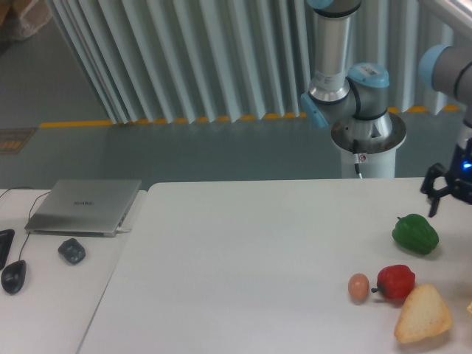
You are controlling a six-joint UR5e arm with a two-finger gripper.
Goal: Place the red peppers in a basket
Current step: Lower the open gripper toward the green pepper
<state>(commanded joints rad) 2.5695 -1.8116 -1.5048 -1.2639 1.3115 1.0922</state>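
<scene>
Camera view: red pepper waiting, no basket in sight

Tabletop [258,243] carries everything. Pincer [448,193] at right edge, partly cut off; fingers look apart, holding nothing. Bread wedge [423,313] touches red pepper [396,282]; egg [358,286] just beside it. Pepper likely light, firm, glossy-slippery: grip across lumpy body, not stem. Green pepper [415,233] near.

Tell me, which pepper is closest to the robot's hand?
The green pepper. It sits just below the hand near the table's right edge, while the red pepper lies farther toward the front, between the brown egg and the bread.
</scene>
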